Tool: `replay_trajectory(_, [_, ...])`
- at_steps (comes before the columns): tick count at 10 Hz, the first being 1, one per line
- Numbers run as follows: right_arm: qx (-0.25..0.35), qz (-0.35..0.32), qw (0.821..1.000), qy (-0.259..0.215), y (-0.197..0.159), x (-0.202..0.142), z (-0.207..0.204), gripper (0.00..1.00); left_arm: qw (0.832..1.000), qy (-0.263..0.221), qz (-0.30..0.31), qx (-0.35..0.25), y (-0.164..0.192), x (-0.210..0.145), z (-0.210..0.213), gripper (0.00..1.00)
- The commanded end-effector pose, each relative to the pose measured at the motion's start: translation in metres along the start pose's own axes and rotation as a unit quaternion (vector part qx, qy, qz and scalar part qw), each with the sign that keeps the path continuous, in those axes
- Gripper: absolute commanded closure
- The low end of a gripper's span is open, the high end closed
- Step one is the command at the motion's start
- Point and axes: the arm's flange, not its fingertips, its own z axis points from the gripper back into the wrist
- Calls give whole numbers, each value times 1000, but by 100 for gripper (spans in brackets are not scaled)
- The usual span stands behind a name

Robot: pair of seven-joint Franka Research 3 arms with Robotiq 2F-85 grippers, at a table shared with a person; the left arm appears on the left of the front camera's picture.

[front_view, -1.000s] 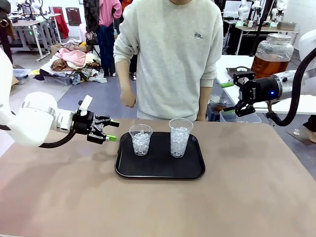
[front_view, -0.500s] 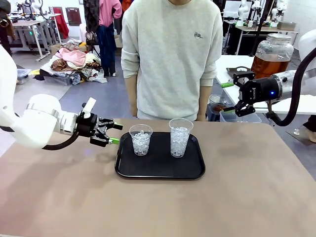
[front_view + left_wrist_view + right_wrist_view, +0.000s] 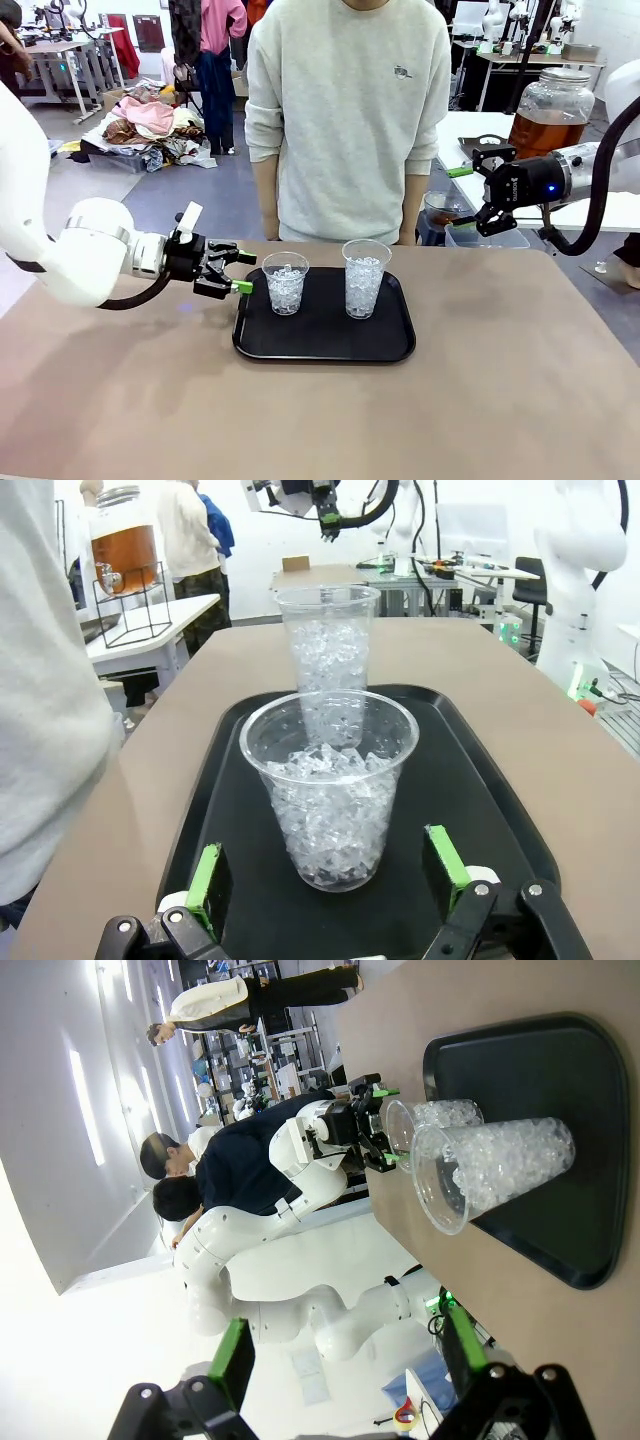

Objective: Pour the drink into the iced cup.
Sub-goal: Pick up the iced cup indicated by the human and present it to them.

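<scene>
Left gripper (image 3: 244, 272), jaws spread, just at 9 o'clock of shorter iced cup (image 3: 285, 284); right gripper (image 3: 461, 197), jaws spread, 2 o'clock beyond tray (image 3: 300, 345).

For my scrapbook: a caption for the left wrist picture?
Open left gripper faces the nearer iced cup on a black tray.
</scene>
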Motion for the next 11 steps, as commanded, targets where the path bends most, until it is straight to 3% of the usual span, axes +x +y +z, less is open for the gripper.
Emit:
replay_trajectory(1, [1,0,1000,0,0,-1,0,0,1000,-7,-15,15,4,-4,-8,0])
replay_trajectory(11, [1,0,1000,0,0,-1,0,0,1000,-9,-3,-10,6,-18,-20,0])
